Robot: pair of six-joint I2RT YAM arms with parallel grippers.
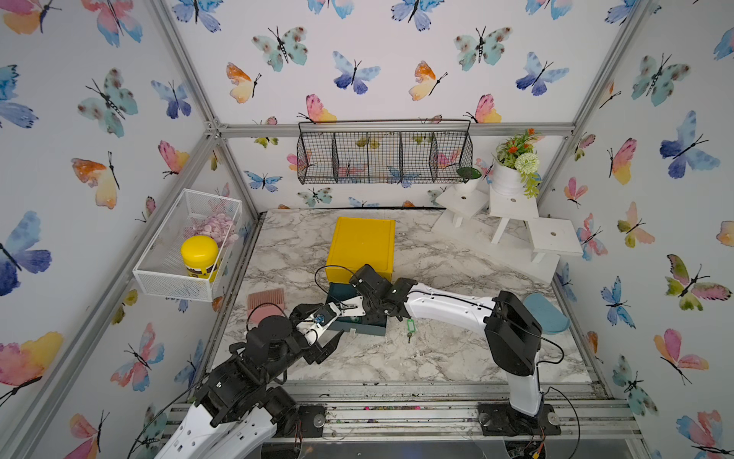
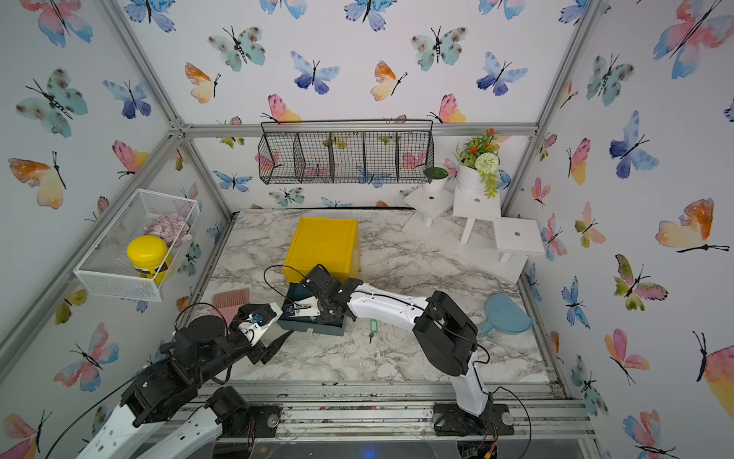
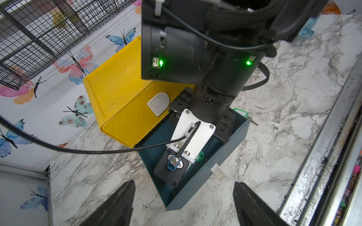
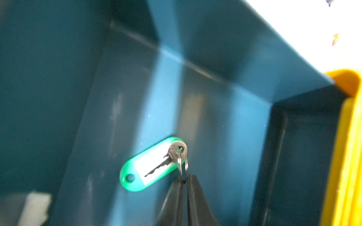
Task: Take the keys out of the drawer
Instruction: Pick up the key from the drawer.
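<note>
Left gripper (image 3: 184, 183), nearest, fingers spread wide and empty, just short of the teal drawer (image 3: 231, 148); inside the drawer, right gripper (image 4: 185, 181) pinched shut on the ring of a green-tagged key (image 4: 150, 166); both top views hide this grip under the wrist; second green-tagged key (image 1: 410, 328) on the marble table (image 1: 437, 357) beside the drawer; yellow cabinet (image 1: 361, 242) behind.

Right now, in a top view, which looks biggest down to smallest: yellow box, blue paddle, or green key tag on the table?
Largest to smallest:
yellow box
blue paddle
green key tag
</note>
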